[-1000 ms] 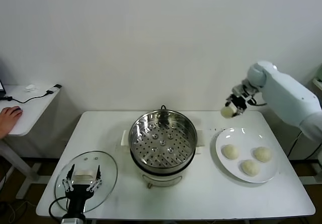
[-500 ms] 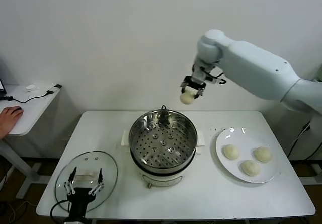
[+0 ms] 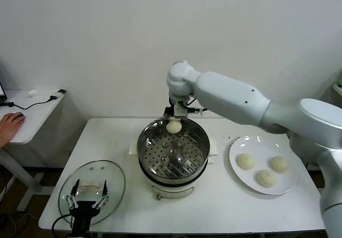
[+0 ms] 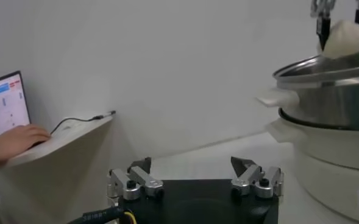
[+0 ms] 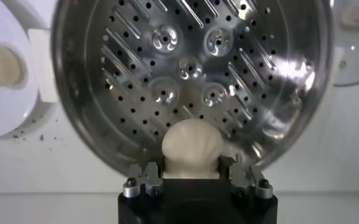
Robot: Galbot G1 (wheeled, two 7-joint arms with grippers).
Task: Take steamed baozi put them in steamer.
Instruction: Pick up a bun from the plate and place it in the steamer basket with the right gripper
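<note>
My right gripper (image 3: 174, 121) is shut on a cream-white baozi (image 3: 173, 126) and holds it over the far rim of the steamer (image 3: 172, 148), a shiny steel basket with a perforated floor on a white pot base. In the right wrist view the baozi (image 5: 192, 148) sits between the fingers above the steamer's floor (image 5: 191, 79), which holds nothing. Three more baozi (image 3: 245, 161) (image 3: 278, 163) (image 3: 265, 177) lie on the white plate (image 3: 235, 168) to the right. My left gripper (image 3: 87, 195) is open and empty at the front left, over the glass lid.
A round glass lid (image 3: 115, 177) with a white handle lies at the table's front left. A side table (image 3: 29, 115) with a cable and a person's hand (image 3: 10, 124) stands at the far left. The steamer's side (image 4: 331, 146) shows in the left wrist view.
My right arm has swung left from the plate's side, carrying the baozi, and lowered it to the steamer's far rim. The left arm has stayed put.
</note>
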